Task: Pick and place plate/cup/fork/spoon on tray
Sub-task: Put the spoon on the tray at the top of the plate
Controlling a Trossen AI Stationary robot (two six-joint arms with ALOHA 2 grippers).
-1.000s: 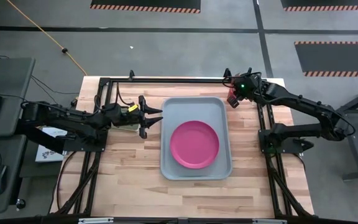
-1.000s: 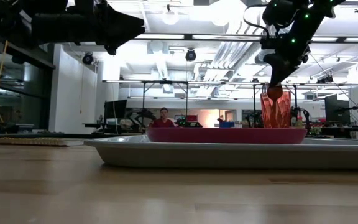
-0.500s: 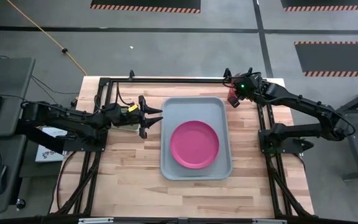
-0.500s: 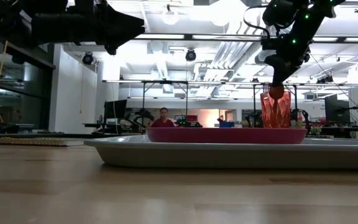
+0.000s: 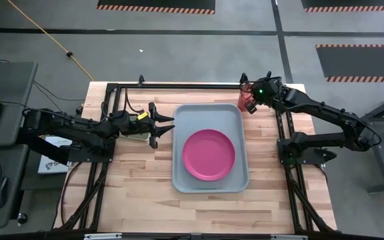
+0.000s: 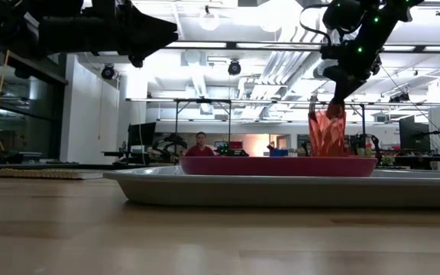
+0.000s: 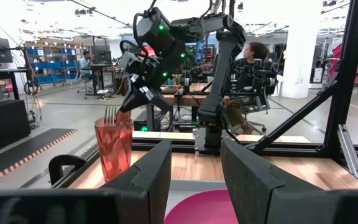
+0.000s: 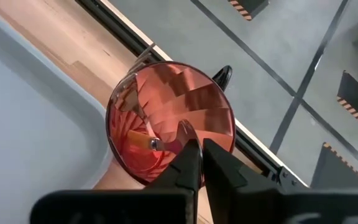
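High: plate (image 5: pixel 209 155) sits in tray (image 5: pixel 209 112); cup (image 5: pixel 246 99) is off the tray's far right corner, right gripper (image 5: pixel 251 101) over it. Left gripper (image 5: pixel 167 124) waits by the tray's left edge, fingers apart, holding nothing.
Low: cup (image 6: pixel 327 134) looks tilted.
Left wrist: fork tines (image 7: pixel 110 114) poke above the rim.
Right wrist: fingers (image 8: pixel 189 163) pinched together on the spoon's bowl, probably for lifting.
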